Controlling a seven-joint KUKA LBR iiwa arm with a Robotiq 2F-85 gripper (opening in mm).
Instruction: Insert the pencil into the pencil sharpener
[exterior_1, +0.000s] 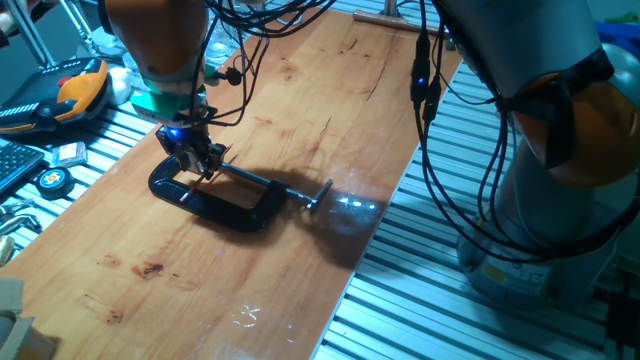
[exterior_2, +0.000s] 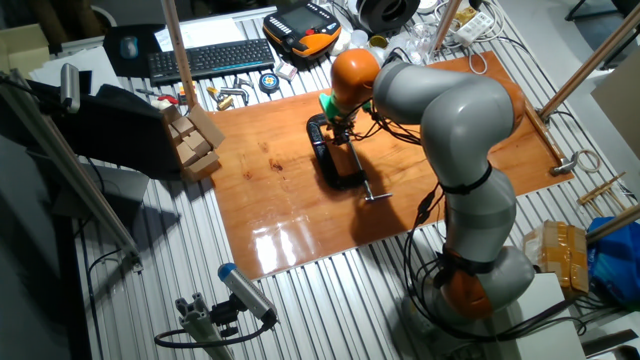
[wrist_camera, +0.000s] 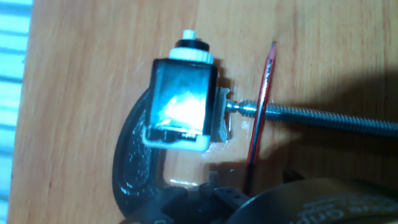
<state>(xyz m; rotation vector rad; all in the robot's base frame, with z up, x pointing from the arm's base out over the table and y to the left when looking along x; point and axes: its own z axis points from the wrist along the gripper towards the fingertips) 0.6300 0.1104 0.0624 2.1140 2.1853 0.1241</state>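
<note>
We are seeing one black cast-iron C-clamp (wrist_camera: 134, 162) lying on the wooden tabletop (exterior_1: 290, 130) toward its far-left edge, and it is gripping one small boxy silver-white pencil sharpener with a black top (wrist_camera: 183, 102) between frame and pad. To the right, one threaded silver screw rod (wrist_camera: 336, 117) is running off the pad. One thin red pencil with a dark tip (wrist_camera: 261, 106) is crossing over that rod, just beside the sharpener. The two-finger gripper (exterior_1: 203, 158) is hovering over the clamp; we cannot tell how far its fingers are parted.
</note>
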